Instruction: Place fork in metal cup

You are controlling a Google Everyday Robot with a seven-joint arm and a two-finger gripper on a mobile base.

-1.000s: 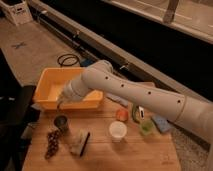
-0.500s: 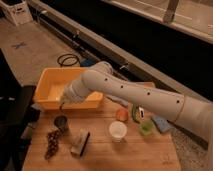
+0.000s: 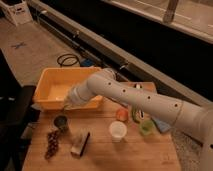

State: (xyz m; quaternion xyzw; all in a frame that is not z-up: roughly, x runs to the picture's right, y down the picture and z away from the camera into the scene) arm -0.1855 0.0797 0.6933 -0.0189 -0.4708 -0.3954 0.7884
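Gripper (image 3: 66,104) at the end of the white, perforated robot arm (image 3: 135,97) hangs low at the front wall of the yellow rectangular plastic bin (image 3: 46,73), just above and slightly behind the small, short, dark grey metal cup (image 3: 61,122). Whether it is closed on anything, I cannot tell: its tip merges with the bin wall behind it. The slim silver fork cannot be picked out anywhere, neither on the wooden tabletop (image 3: 130,157) nor in the bin; it may well be at the gripper tip, but that is a guess.

The metal cup stands upright near the table's left edge, close to the bin. A string of dark brown rounded pieces (image 3: 51,144) lies just in front of it and a dark flat brush-like block (image 3: 80,145) lies to their right. The whitish translucent plastic cup (image 3: 117,131) and the small red-orange fruit (image 3: 121,114) stand well apart to the right.

Judging from this, the risks are mainly of aim. The metal cup's mouth is narrow, so a fork let go off-centre would likely strike the rim and clatter onto the table or off its near edge. The cup looks light and short, so a fork leaning out of it, or a nudge from the descending gripper, could tip it. The bin wall sits close behind, leaving little room for correction.
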